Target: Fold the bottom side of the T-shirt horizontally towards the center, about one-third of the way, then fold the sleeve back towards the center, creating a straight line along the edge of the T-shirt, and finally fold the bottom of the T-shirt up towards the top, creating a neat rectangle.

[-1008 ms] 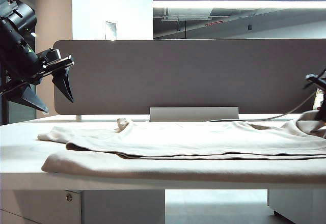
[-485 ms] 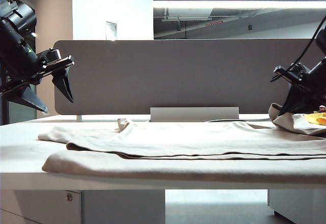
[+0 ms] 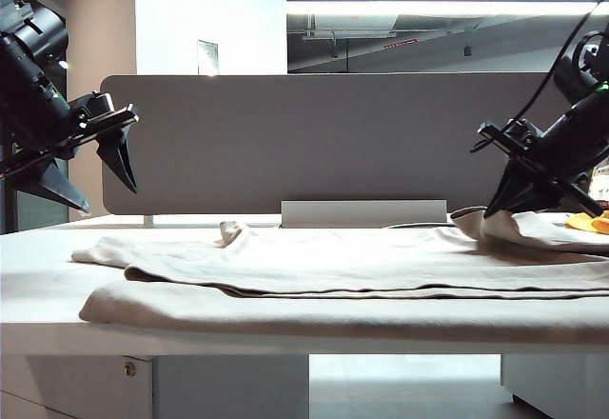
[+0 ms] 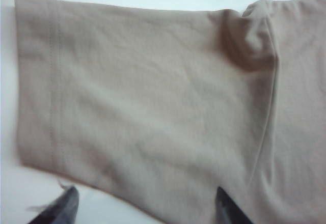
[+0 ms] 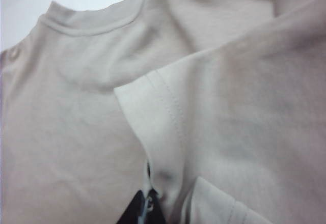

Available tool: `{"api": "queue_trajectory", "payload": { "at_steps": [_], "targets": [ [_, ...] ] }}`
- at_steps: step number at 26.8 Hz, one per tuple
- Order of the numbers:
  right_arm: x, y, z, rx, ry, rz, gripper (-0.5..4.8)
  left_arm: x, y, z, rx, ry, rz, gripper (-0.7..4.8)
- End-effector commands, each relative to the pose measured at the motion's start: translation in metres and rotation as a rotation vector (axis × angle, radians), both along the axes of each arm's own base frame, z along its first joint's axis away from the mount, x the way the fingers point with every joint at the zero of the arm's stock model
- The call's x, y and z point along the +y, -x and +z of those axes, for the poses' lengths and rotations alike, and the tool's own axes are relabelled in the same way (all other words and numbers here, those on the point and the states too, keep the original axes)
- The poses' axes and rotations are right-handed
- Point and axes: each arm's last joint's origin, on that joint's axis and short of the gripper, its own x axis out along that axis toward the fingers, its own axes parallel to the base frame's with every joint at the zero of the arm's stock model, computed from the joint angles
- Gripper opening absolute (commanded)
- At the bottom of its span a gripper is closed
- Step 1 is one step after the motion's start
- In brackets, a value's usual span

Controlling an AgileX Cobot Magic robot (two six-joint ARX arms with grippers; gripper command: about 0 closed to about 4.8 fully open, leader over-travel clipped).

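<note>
So in the exterior view the right gripper [image 3: 502, 211] has swung in from the 3 o'clock edge over the last second, dragging a lifted flap of the T-shirt [image 3: 362, 262] toward the middle. A second ago it was barely in frame, so I'd say this is the sleeve fold actually under way; the lengthwise fold near the front edge already looks done. The shirt lies flat across the worktop [image 3: 38, 257], long axis running 9 to 3. The left gripper [image 3: 90, 176] hangs above the 9 o'clock end, well clear of the cloth, fingers spread and empty. There's a small yellow object [image 3: 588, 222] just behind the lifted flap.

Left wrist view: a hemmed end of the shirt [image 4: 153, 107] lies smooth below, with both finger tips apart and touching nothing.

Right wrist view: fingers [image 5: 142, 211] are clamped shut on a hemmed flap that's pulled over the body, with the collar [image 5: 86, 23] further on. Whether it's lining up straight, can't tell yet.
</note>
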Motion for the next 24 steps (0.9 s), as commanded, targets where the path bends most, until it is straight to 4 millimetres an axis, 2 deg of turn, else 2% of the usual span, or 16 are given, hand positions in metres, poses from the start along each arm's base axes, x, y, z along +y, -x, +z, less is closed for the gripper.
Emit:
{"api": "queue_trajectory", "payload": {
  "at_steps": [1, 4, 6, 7, 19, 24],
  "targets": [
    [0.0, 0.0, 0.004, -0.004, -0.021, -0.001, 1.57, -0.001, 0.0, 0.004, -0.014, 0.009, -0.018, 3.45],
    [0.0, 0.0, 0.004, 0.005, -0.037, -0.002, 3.55, -0.001, 0.0, 0.004, -0.014, 0.016, -0.024, 3.45],
    [0.0, 0.001, 0.003, 0.009, -0.038, -0.001, 4.33, -0.001, 0.0, 0.004, -0.014, 0.016, -0.024, 3.45],
    [0.0, 0.001, 0.003, 0.008, -0.043, 0.004, 4.53, -0.001, 0.0, 0.004, -0.014, 0.016, -0.024, 3.46],
    [0.009, 0.001, 0.008, 0.037, -0.246, 0.102, 4.63, -0.001, 0.0, 0.004, -0.015, 0.013, -0.021, 3.45],
    [0.017, -0.001, 0.013, -0.012, -0.284, 0.159, 4.63, -0.001, 0.0, 0.003, -0.013, 0.013, -0.021, 3.45]
  ]
}}
